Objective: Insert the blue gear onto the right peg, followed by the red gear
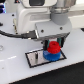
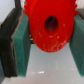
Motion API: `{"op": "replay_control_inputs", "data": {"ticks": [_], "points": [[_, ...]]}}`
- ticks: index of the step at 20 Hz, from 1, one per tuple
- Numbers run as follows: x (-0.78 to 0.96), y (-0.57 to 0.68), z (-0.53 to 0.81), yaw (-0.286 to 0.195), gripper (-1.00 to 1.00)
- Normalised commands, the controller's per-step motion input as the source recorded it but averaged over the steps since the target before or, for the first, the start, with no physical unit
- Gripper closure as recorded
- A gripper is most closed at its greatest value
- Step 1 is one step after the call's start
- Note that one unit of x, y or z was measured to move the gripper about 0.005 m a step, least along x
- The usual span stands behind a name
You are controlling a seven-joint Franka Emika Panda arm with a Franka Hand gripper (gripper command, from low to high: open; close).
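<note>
The red gear [image 1: 53, 48] sits between my fingers just above the blue gear [image 1: 54, 55], which lies on the grey black-edged plate [image 1: 36, 59] toward the exterior view's right. My gripper [image 1: 53, 46] hangs straight over both, shut on the red gear. In the wrist view the red gear [image 2: 49, 26] fills the upper middle of the frame, its dark centre hole showing, clamped between two green pads [image 2: 21, 44]. The right peg is hidden under the gears. I cannot tell whether the red gear touches the blue one.
The plate lies on a white table [image 1: 15, 70]. The white robot arm [image 1: 45, 15] fills the upper part of the exterior view, with a black cable [image 1: 15, 36] running off toward the exterior view's left.
</note>
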Motion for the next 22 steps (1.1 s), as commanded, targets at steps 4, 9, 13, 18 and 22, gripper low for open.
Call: {"op": "replay_control_inputs", "data": {"ticks": [4,9,13,18,22], "points": [[0.13,0.0,0.44,0.0,1.0],[0.15,-0.03,0.38,0.0,1.0],[0.25,-0.08,0.05,0.0,1.0],[0.44,0.0,0.0,0.0,1.0],[0.42,0.0,0.0,0.0,1.0]]}}
